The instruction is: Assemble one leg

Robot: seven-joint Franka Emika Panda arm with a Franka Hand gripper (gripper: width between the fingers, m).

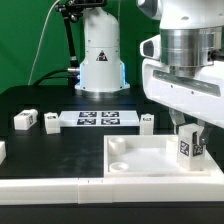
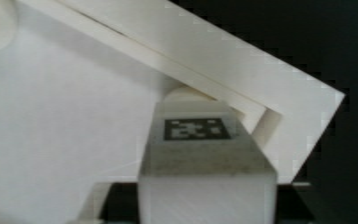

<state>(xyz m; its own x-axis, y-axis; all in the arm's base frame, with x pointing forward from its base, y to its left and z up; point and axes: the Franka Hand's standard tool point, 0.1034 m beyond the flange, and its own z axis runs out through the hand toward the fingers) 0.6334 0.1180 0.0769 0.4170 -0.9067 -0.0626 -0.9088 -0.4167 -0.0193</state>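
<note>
My gripper (image 1: 189, 135) is shut on a leg (image 1: 188, 148), a small white post with a black-and-white tag, and holds it upright at the right corner of the large square white recessed panel (image 1: 150, 158). In the wrist view the leg (image 2: 201, 150) runs from between my fingers to the panel's corner wall (image 2: 247, 80), its tagged end against the inside of the corner. Two more legs (image 1: 26, 120) (image 1: 52, 122) lie on the black table at the exterior view's left, and another leg (image 1: 147, 122) lies just behind the panel.
The marker board (image 1: 98, 120) lies behind the panel. The arm's white base (image 1: 100, 55) stands at the back. A white part shows at the far left edge (image 1: 2, 150). A white ledge (image 1: 60, 190) runs along the table's front.
</note>
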